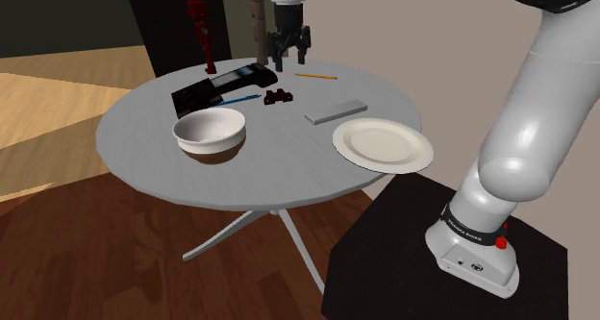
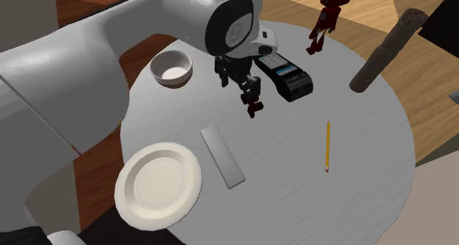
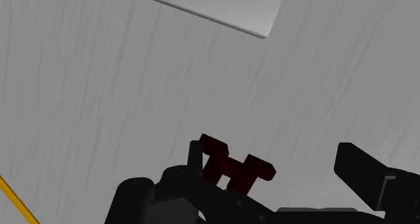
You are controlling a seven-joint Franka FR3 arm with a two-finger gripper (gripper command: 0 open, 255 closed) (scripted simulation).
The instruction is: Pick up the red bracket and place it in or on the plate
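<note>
One gripper [image 1: 289, 56] | fingers apart | above red bracket [image 1: 279, 98] | plate [image 1: 382, 143] well apart

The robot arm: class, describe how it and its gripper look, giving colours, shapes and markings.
The arm has glossy white, rounded links with dark bands at the joints. A black ring with small white lettering circles it near its base, with red spots beside it. The gripper is all black, ending in two blocky jaws.

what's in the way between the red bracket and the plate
A flat grey bar lies on the table between the red bracket and the plate. It is low, so a lifted carry would likely clear it. Nothing visible sits between the open gripper and the bracket.
</note>
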